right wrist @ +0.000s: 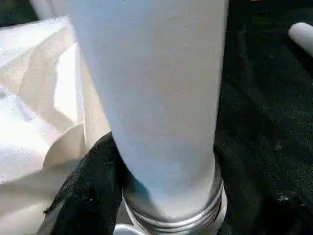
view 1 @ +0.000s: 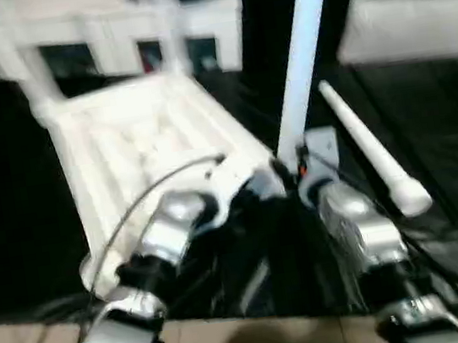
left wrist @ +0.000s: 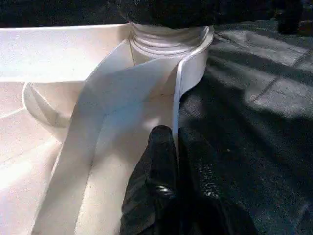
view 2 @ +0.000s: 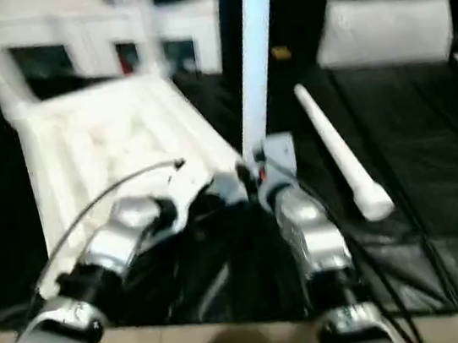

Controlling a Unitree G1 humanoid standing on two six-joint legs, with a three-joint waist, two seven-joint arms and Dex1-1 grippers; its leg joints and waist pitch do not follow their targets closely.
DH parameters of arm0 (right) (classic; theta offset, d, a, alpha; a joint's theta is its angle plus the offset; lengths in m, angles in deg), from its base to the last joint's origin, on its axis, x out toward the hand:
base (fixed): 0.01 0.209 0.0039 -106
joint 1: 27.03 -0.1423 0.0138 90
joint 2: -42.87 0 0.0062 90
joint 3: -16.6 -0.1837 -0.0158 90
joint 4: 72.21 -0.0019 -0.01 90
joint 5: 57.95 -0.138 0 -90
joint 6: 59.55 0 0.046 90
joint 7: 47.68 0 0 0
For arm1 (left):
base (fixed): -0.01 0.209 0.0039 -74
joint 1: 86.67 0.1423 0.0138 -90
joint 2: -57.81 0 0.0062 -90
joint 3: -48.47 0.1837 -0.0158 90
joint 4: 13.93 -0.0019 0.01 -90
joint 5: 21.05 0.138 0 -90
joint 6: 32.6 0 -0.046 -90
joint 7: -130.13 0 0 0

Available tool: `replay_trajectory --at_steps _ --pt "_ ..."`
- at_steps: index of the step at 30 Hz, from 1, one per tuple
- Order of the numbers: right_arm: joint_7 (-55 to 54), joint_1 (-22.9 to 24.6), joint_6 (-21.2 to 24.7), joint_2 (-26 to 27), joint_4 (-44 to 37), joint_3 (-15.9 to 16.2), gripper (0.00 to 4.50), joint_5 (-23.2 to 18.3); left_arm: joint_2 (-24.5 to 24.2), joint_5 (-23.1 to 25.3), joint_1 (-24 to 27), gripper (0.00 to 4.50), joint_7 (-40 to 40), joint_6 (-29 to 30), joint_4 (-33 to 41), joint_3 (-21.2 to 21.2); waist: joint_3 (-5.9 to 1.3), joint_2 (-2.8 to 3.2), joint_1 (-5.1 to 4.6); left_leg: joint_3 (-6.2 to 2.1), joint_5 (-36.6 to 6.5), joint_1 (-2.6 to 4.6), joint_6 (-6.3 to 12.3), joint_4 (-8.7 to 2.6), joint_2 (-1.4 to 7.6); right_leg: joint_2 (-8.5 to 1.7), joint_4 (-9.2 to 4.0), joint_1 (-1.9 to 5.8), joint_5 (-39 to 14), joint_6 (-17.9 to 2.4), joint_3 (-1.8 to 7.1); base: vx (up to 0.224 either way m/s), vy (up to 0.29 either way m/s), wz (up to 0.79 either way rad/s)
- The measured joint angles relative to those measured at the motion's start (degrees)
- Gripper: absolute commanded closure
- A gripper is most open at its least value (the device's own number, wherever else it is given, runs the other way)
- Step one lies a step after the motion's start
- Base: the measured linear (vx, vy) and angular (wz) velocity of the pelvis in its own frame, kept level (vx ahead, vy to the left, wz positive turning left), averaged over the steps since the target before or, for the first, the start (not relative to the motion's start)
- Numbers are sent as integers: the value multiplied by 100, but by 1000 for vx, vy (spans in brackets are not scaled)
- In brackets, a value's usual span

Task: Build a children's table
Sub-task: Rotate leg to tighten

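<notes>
left tool [left wrist: 176,147] clamped together on the thin side wall of the upturned table top [view 1: 144,141]. right tool [right wrist: 161,196] clamped around upright leg [view 1: 302,50] at corner socket; spare leg [view 1: 371,151] lay beside right tool.

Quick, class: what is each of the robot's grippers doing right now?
Left gripper: shut on the table top's rim.
Right gripper: closed around the upright leg.

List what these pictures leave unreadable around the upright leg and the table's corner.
- Upright leg: top cut off by the left eye view's upper edge.
- Corner socket: how far the leg is seated; a dark shape covers the joint in the left wrist view.
- Right gripper: fingertips blurred, partly behind the leg.
</notes>
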Motion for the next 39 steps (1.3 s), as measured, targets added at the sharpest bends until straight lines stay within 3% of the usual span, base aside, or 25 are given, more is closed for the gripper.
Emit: replay_trajectory --at_steps 2,8,10,15,18,24,33,39 --pt "18 8 -17 56 -18 0 126 -42 -25 -3 0 450 39 19 17 -16 1 -37 -18 17 -9 17 17 -2 -47 -1 0 -3 153 12 90 0 0 0" --pt "496 168 -210 -89 -159 185 75 -66 -221 -89 16 450 -132 -18 136 -23 1 -38 -15 11 9 11 37 -60 -39 8 -1 -36 224 17 78 0 0 0" --pt "885 288 -246 -345 -269 350 43 -77 -381 -95 56 450 -311 -105 199 -22 1 -38 -7 1 9 9 38 -77 -31 16 -1 -41 225 14 66 0 0 0" --pt "2048 669 -264 -1007 -513 571 11 -246 -907 -192 96 450 -994 -594 240 7 3 -41 -10 -1 10 -42 40 -93 -21 26 32 -112 226 8 63 0 0 0" --pt "2665 672 -294 -1476 -588 581 11 -308 -1214 -333 168 450 -1527 -1018 248 33 3 -46 20 -2 11 -102 41 -74 -21 23 68 -183 219 -5 64 0 0 0" --pt "4254 699 -459 -2429 -872 748 11 -624 -1578 -539 237 450 -2512 -1681 78 66 2 -59 89 -1 11 -108 42 -56 -14 24 70 -184 219 -9 62 0 0 0" --pt "5945 571 -586 -3024 -848 1363 11 -731 -1794 -758 183 450 -3669 -2145 -137 273 -3 -79 215 5 11 -112 41 -44 -11 19 73 -177 219 -9 63 0 0 0" --pt "6385 243 -861 -3056 -506 1662 65 -638 -1823 -753 76 450 -4098 -2434 -277 407 0 -95 321 8 11 -117 41 -36 -7 19 77 -179 221 -12 63 0 0 0"
